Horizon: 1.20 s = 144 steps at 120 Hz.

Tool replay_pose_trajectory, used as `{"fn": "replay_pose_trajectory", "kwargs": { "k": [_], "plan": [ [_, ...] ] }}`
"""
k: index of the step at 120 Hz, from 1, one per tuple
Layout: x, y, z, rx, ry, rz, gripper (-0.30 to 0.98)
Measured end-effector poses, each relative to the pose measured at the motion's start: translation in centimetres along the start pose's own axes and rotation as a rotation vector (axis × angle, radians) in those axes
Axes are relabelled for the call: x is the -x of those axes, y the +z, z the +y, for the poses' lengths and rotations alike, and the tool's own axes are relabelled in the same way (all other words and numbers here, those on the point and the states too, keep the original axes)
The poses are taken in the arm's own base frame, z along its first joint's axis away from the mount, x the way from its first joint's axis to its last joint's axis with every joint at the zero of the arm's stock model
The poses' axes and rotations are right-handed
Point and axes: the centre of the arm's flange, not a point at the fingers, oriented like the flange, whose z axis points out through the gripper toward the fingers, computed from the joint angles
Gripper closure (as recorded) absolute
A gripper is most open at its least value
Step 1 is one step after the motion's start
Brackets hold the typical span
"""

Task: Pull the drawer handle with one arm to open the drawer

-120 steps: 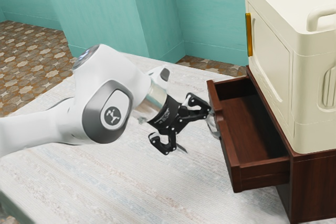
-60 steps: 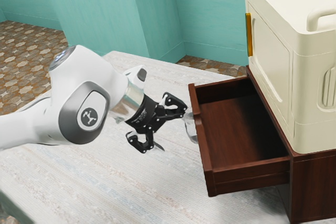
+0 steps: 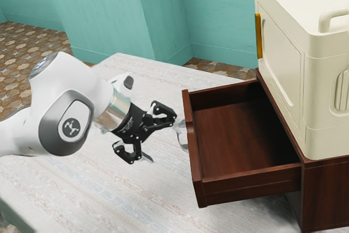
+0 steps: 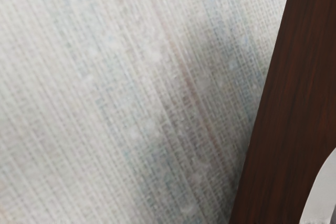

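Note:
The black gripper (image 3: 162, 138) is open in the exterior view, its two fingers spread wide apart. One finger (image 3: 164, 115) reaches the upper end of the pale curved handle (image 3: 182, 136); the other stands lower, away from the handle. Whether the first finger is hooked behind the handle cannot be told. The dark brown drawer (image 3: 245, 184) is pulled well out of its cabinet (image 3: 327, 195), with a bare inside. In the wrist view, the drawer's brown front (image 4: 283, 98) runs along one side, and part of the handle (image 4: 321, 192) stands against it.
A cream cabinet (image 3: 281, 69) with a yellow handle (image 3: 259, 35) stands on the brown cabinet. Under the arm and drawer lies the light, woven-looking tabletop (image 3: 131, 200). Teal walls (image 3: 218, 15) rise behind the table.
The drawer has slid farther out toward the exterior view's left. My gripper has moved the same way, one finger staying close to the handle, with the fingers still spread.

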Motion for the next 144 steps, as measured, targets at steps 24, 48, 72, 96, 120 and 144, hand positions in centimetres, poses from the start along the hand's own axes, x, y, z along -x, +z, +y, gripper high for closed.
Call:
{"fn": "replay_pose_trajectory", "kwargs": {
  "k": [24, 48, 72, 96, 120, 144],
  "plan": [
    [0.0, -0.2, -0.1, 0.003, -0.001, 0.003, 0.0],
    [0.2, -0.3, 0.1, 0.012, 0.0, 0.004, 0.0],
    [0.5, -1.0, 0.5, 0.028, 0.013, 0.015, 0.0],
    [1.3, -2.6, 1.1, 0.064, 0.032, 0.025, 0.0],
    [2.5, -7.4, 3.7, 0.028, 0.172, 0.078, 0.0],
    [4.2, -9.7, 5.4, -0.138, 0.412, 0.111, 0.0]
  ]
}}
